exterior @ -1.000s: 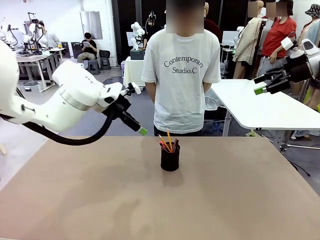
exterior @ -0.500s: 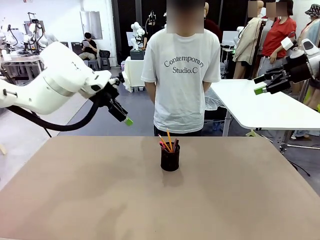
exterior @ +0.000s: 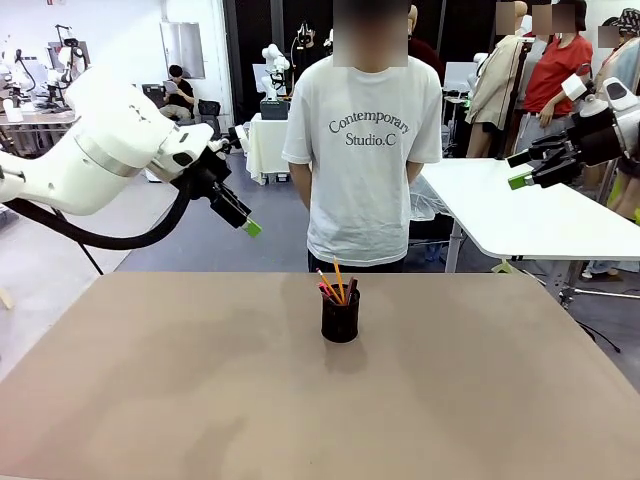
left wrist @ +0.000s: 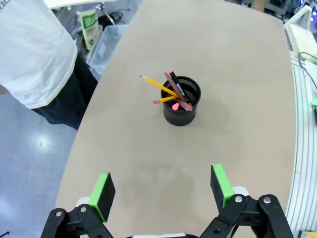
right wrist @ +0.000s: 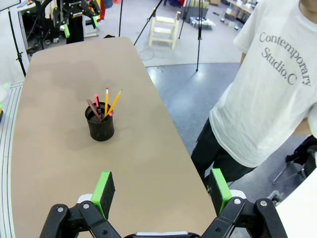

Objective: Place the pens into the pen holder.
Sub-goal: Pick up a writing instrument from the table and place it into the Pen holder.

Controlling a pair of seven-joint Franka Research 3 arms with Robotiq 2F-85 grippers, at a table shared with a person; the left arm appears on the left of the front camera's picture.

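The black mesh pen holder (exterior: 340, 316) stands upright near the table's far middle, with several pens (exterior: 336, 282) sticking out of its top. From the left wrist view the pen holder (left wrist: 182, 100) holds yellow pencils and a black pen with a pink end (left wrist: 174, 88). In the right wrist view the pen holder (right wrist: 100, 122) and pens (right wrist: 106, 104) sit left of centre. My left gripper (exterior: 243, 218) hangs open in the air, up and left of the holder. My left gripper (left wrist: 161, 186) and right gripper (right wrist: 161, 187) both stand open with nothing in them. The right gripper (exterior: 520, 168) is raised at far right.
A person in a white T-shirt (exterior: 365, 150) stands at the table's far edge, right behind the holder, hands behind the back. The brown tabletop (exterior: 300, 400) stretches toward me. A white table (exterior: 520, 215) stands at the back right.
My left arm has drawn back up and to the left, away from the holder. The right arm, the holder and the pens have stayed still.
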